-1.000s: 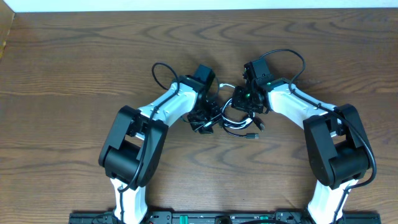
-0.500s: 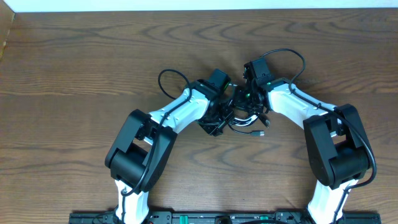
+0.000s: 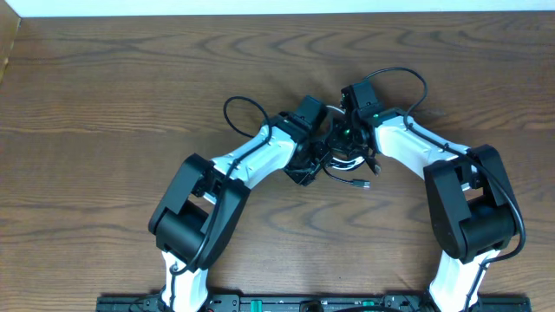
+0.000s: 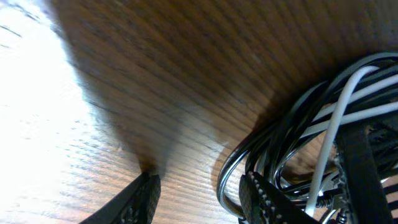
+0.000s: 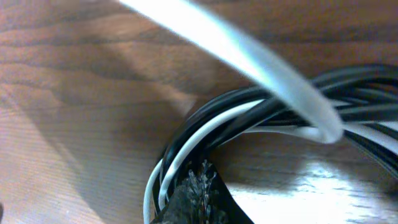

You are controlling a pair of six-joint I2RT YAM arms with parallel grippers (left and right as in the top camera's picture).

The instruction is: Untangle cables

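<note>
On the table [image 3: 104,95], the cables [image 3: 345,161] bunch against the spread left gripper [image 4: 200,194]; the right gripper [image 5: 191,191] sits pressed together at them.

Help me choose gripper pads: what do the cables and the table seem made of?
Cables: probably plastic or rubber sheathing, smooth and glossy, judging by bright highlights along them. Table: wood or wood-look laminate, grain lines visible, slight sheen.

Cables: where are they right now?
Overhead view: the cables bunch mid-table, slightly right of centre, between the left arm and right arm, one plug trailing toward the base.
</note>
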